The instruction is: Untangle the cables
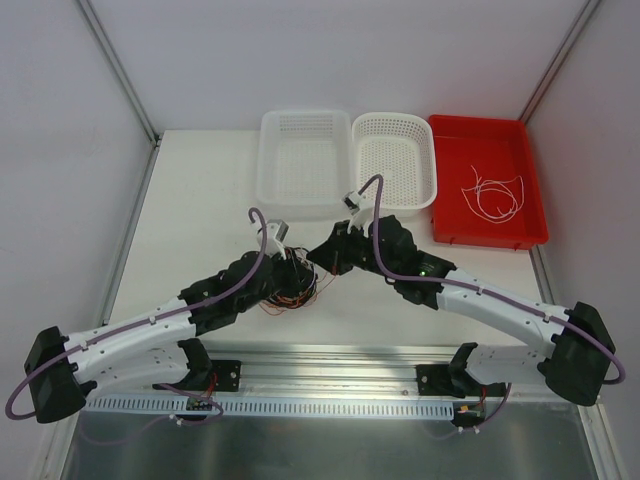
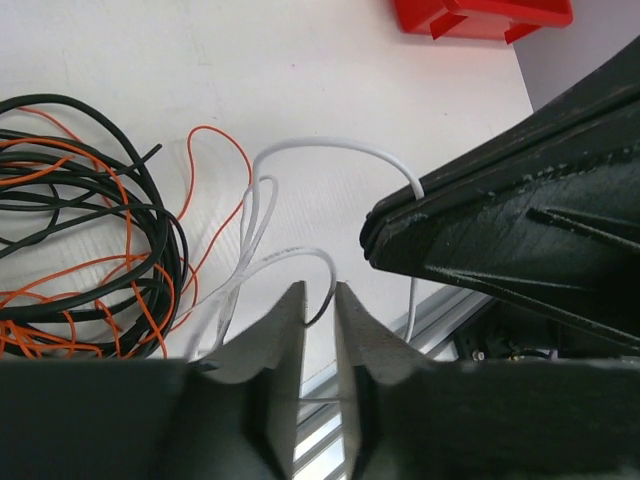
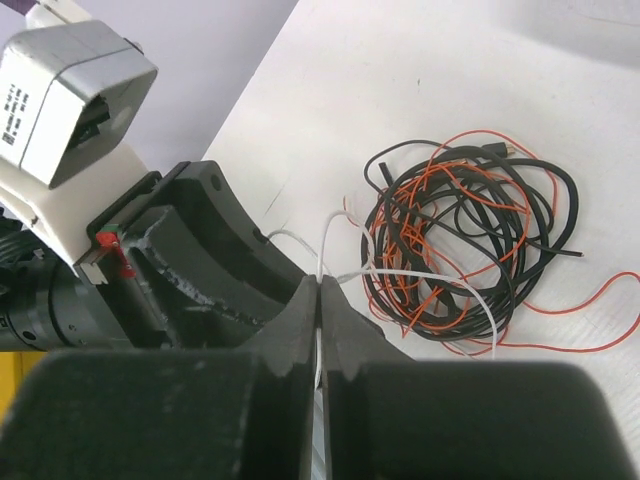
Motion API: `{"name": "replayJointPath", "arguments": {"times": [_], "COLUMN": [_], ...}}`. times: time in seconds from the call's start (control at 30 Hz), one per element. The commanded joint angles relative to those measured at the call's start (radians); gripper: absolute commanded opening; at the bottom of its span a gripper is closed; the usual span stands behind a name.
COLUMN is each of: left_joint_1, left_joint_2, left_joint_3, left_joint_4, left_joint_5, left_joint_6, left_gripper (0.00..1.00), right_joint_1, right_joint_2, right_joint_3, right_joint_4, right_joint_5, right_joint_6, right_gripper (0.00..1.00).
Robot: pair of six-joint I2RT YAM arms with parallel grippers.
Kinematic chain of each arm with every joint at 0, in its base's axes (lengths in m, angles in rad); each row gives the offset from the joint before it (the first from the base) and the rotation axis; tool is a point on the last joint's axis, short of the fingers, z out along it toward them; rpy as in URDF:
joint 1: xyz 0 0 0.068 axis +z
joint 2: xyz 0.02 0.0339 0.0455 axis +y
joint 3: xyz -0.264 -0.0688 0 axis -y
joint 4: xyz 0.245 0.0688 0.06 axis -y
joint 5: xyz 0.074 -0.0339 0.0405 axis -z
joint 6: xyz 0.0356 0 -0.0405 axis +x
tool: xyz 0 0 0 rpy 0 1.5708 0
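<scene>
A tangle of black and orange-red cables [image 3: 450, 210] lies on the white table, also in the left wrist view [image 2: 80, 230] and under both grippers in the top view [image 1: 292, 292]. A white cable [image 3: 421, 271] runs out of the tangle. My right gripper [image 3: 320, 280] is shut on it, with the cable running down between the fingers. My left gripper [image 2: 318, 292] stands narrowly open, with a loop of the white cable [image 2: 330, 148] passing between its tips. The two grippers meet tip to tip above the tangle [image 1: 305, 262].
Two white mesh baskets [image 1: 305, 165] [image 1: 395, 160] stand at the back. A red bin [image 1: 490, 140] at the back right holds a loose white cable [image 1: 495, 195]. The metal rail [image 1: 330, 365] runs along the near edge.
</scene>
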Motion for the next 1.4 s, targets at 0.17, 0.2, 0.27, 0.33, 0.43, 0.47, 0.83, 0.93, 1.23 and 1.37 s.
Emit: {"name": "replayJointPath", "arguments": {"times": [0.17,0.2,0.27,0.33,0.43,0.47,0.83,0.93,1.23,1.37], "left_joint_1": [-0.011,-0.011,-0.011,-0.011,-0.009,-0.011,-0.011,-0.009,-0.009,-0.009], "left_joint_2": [-0.077,-0.089,-0.123,-0.143,-0.181,-0.2,-0.329,-0.364,-0.35,-0.28], "left_joint_3": [0.002,0.001,0.001,0.013,0.024,0.024,0.01,-0.015,-0.003,0.04], "left_joint_4": [0.041,0.037,0.017,-0.027,-0.077,-0.084,-0.196,-0.21,-0.224,-0.223], "left_joint_5": [0.035,0.035,0.035,0.034,0.032,0.026,-0.092,-0.128,-0.162,-0.164], "left_joint_6": [0.058,0.059,0.068,0.073,0.079,0.079,-0.001,-0.014,0.007,0.045], "left_gripper": [0.48,0.52,0.64,0.74,0.82,0.83,0.8,0.79,0.61,0.51], "right_joint_1": [0.005,0.005,0.005,0.005,0.004,0.004,0.005,0.005,0.005,0.005], "right_joint_2": [-0.031,-0.031,-0.031,-0.029,-0.028,-0.026,-0.026,-0.026,-0.021,-0.014], "right_joint_3": [-0.004,-0.003,0.004,0.01,0.014,0.016,0.03,0.03,0.048,0.051], "right_joint_4": [0.014,0.006,-0.015,-0.038,-0.051,-0.051,-0.064,-0.068,-0.071,-0.068], "right_joint_5": [0.047,0.052,0.061,0.07,0.07,0.069,0.061,0.053,0.017,0.001], "right_joint_6": [0.0,-0.008,-0.016,-0.03,-0.037,-0.036,-0.04,-0.047,-0.063,-0.065], "right_gripper": [0.01,0.01,0.01,0.01,0.01,0.01,0.01,0.01,0.01,0.01]}}
